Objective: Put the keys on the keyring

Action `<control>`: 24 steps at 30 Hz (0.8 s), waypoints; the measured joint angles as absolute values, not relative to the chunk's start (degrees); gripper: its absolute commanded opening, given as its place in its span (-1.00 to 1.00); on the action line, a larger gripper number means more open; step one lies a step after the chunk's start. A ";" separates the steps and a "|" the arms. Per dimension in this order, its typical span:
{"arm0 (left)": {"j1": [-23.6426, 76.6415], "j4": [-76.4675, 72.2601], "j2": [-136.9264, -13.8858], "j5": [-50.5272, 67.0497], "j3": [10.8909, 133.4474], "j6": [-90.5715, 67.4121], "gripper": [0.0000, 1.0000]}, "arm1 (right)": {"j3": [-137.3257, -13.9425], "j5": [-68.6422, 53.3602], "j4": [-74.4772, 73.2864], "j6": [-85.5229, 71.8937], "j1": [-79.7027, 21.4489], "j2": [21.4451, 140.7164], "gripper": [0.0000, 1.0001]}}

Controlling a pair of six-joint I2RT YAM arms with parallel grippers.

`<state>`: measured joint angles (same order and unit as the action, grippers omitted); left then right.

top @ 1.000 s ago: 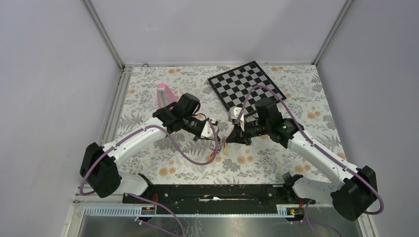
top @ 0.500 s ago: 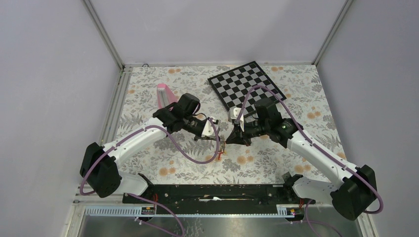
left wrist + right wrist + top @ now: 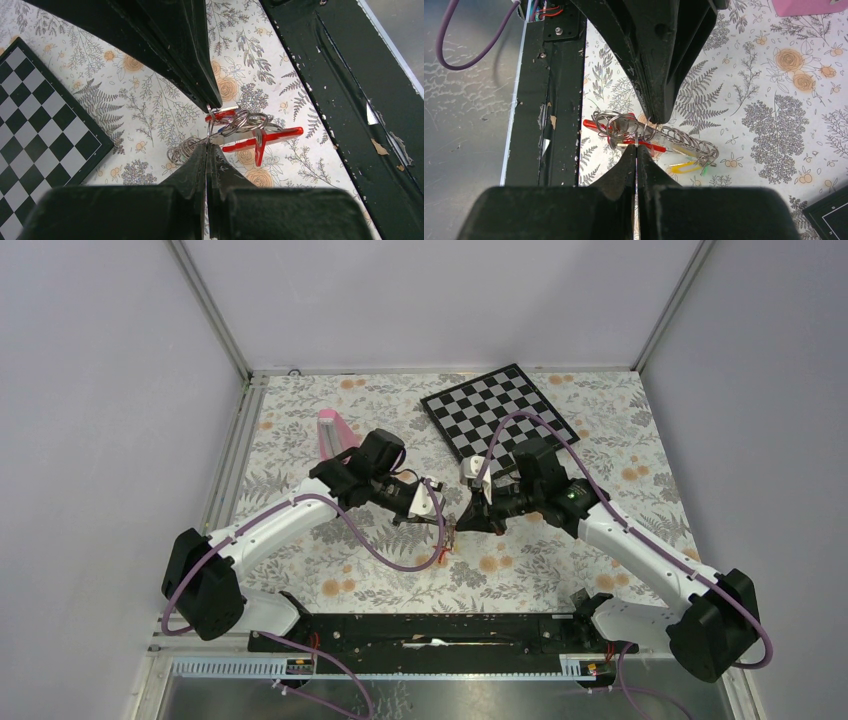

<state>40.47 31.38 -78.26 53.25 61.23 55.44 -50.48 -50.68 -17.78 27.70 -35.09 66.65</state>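
In the top view my left gripper (image 3: 447,520) and right gripper (image 3: 463,521) meet tip to tip above the table's middle, with the keyring (image 3: 451,538) and keys hanging between them. In the left wrist view my left gripper (image 3: 208,146) is shut on the grey side of the keyring (image 3: 265,138), whose red side points right. The right gripper's tip pinches a wire ring by a red tag (image 3: 221,115). In the right wrist view my right gripper (image 3: 636,146) is shut on a thin metal piece at the keyring (image 3: 596,126). A chain of rings (image 3: 684,141) carries yellow (image 3: 684,167) and green tags.
A pink block (image 3: 333,428) stands at the back left, also in the right wrist view (image 3: 809,6). A checkerboard (image 3: 498,413) lies at the back right. The black base rail (image 3: 430,630) runs along the near edge, to one side of the keys in both wrist views (image 3: 350,100).
The two grippers have stayed in place. The hanging bundle is still between them. Both grips have stayed shut.
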 measured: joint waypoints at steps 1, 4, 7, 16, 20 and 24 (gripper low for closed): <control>40.47 31.38 -78.26 53.25 61.23 55.44 -1.00 | -50.48 -50.68 -17.56 27.55 -35.09 66.65 -1.00; 40.56 31.16 -78.26 53.21 61.23 55.16 -1.00 | -50.48 -50.68 -17.23 27.11 -35.09 66.67 -1.00; 40.58 31.05 -78.26 53.06 61.23 54.83 -1.00 | -50.48 -50.65 -17.17 26.65 -35.09 66.96 -1.00; 40.58 30.72 -78.26 52.40 61.23 54.35 -1.00 | -50.35 -50.15 -15.97 25.04 -35.09 68.03 -1.00; 40.58 30.72 -78.26 52.29 61.23 54.33 -1.00 | -50.33 -49.89 -15.86 24.43 -35.09 68.05 -1.00; 40.58 30.63 -78.26 52.16 61.23 54.17 -1.00 | -50.26 -48.93 -15.62 23.92 -35.09 68.05 -1.00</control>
<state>40.58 30.63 -78.26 52.16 61.23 54.17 -50.26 -48.93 -15.62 23.92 -35.09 68.05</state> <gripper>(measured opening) 0.010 0.017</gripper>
